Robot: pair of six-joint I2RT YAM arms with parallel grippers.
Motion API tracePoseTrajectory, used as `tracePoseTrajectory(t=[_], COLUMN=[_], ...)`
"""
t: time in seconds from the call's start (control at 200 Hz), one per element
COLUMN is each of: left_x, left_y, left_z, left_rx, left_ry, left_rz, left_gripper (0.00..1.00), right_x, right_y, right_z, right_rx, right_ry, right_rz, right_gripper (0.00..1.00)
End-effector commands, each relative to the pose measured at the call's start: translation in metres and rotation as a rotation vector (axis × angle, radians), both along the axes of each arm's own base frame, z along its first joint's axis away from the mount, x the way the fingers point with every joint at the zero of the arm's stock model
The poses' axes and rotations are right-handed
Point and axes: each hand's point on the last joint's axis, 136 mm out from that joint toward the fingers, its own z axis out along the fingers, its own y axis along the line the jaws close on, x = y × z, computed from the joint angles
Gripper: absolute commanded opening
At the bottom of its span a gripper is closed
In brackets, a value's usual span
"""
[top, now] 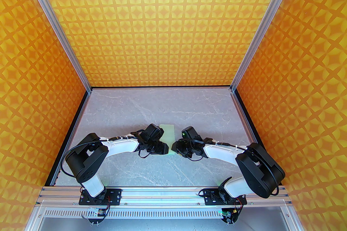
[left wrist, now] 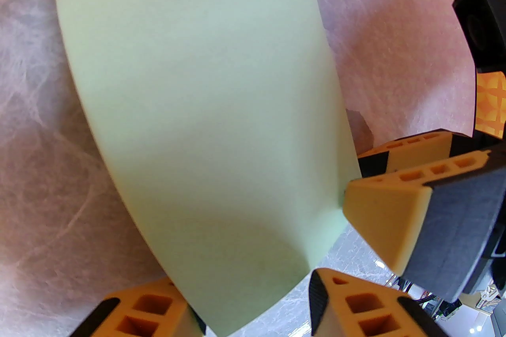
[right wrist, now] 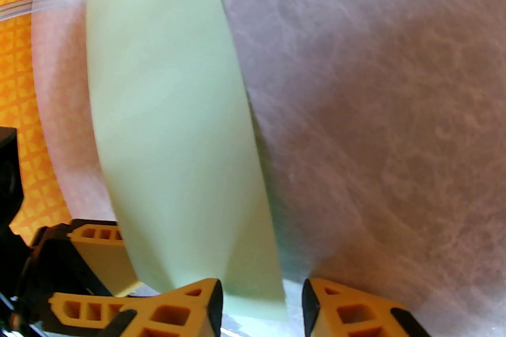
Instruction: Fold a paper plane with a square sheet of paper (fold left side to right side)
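Observation:
The square sheet of paper (top: 167, 129) is pale mint green and lies at the table's middle as a narrow doubled strip running away from me. Both grippers meet at its near end. My left gripper (top: 162, 148) comes from the left. Its orange fingers stand apart in the left wrist view, and the paper's (left wrist: 197, 110) near corner reaches into the gap of the left gripper (left wrist: 253, 296). My right gripper (top: 174, 148) is open too. The paper's (right wrist: 166, 110) near edge lies in the gap of the right gripper (right wrist: 261, 288), with the upper layer slightly raised along a crease.
The grey marbled table (top: 162, 105) is boxed in by orange patterned walls (top: 168, 21) at the back and both sides. The right arm's fingers (left wrist: 383, 217) touch the paper's right edge in the left wrist view. The left arm's fingers (right wrist: 99, 248) sit close beside the right gripper.

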Motion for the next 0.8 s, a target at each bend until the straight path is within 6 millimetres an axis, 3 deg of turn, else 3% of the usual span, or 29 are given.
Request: tracePoseTrajectory(t=[0.0,0.29,0.58,0.745,0.795], left_x=[-0.001,0.003,0.023,0.038,0.041], left_y=[-0.004,0.012,0.037,0.033,0.027], left_z=[0.003,0.001,0.027,0.039,0.041], left_rx=[-0.011,0.024,0.008,-0.023,-0.043], left_ry=[0.004,0.001,-0.05,-0.087,-0.092], left_rz=[-0.014,0.019,0.07,0.071,0.062], left_gripper=[0.48,0.52,0.55,0.45,0.35], right_x=[0.002,0.01,0.015,0.018,0.019], right_y=[0.009,0.019,0.025,0.029,0.03], right_z=[0.003,0.017,0.029,0.038,0.039], right_rx=[0.07,0.152,0.189,0.214,0.215], right_ry=[0.001,-0.039,-0.053,-0.066,-0.066], right_rz=[-0.008,-0.029,-0.033,-0.033,-0.032], right_gripper=[0.39,0.38,0.38,0.38,0.38])
